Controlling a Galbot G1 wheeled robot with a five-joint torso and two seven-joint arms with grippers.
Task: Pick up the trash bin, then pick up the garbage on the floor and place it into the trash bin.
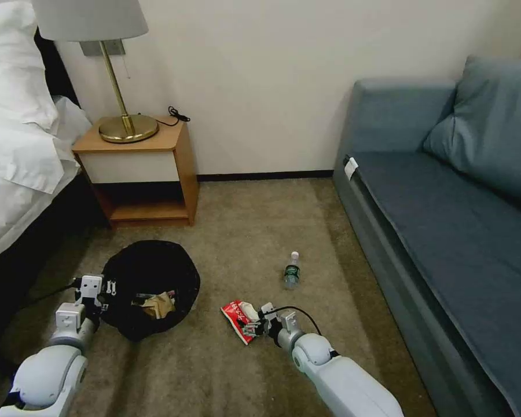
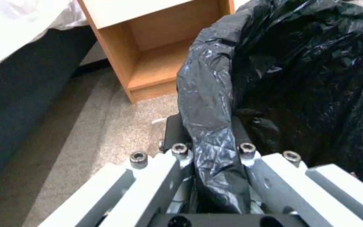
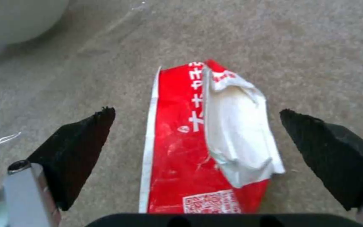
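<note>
Claws at the bin rim and over the red packet

Sofa [image 1: 446, 191], blue-grey with a cushion at its far end, fills the right side of the room. White bedding of the bed [image 1: 17, 127] lies along the left. Between them is brown carpet [image 1: 243, 220]. Against the far wall, just right of the bed, stands a wooden nightstand [image 1: 150, 168] with a brass lamp [image 1: 118, 75] on its top.

The trash bin [image 1: 150, 286] sits left of centre on the near carpet, its black bag [image 2: 215, 104] spread over the rim. Inside it lie a crumpled brown paper bag [image 1: 159, 305] and some yellowish wrapper; where one ends and the other begins is hard to tell. The left claw [image 1: 104, 292] is at the bin's left rim. In the left wrist view its fingers [image 2: 242, 132] are closed tight on a fold of the bag-covered rim.

The red-and-white packet [image 1: 240, 318] lies flat on the near carpet, right of the bin. The right claw [image 1: 253, 325] is at its right edge. In the right wrist view the black fingertips [image 3: 80, 145] stand wide apart on either side of the packet [image 3: 202, 138], gripping nothing.

A small clear bottle [image 1: 292, 272] with a white cap lies on the carpet farther off, between the packet and the sofa.
</note>
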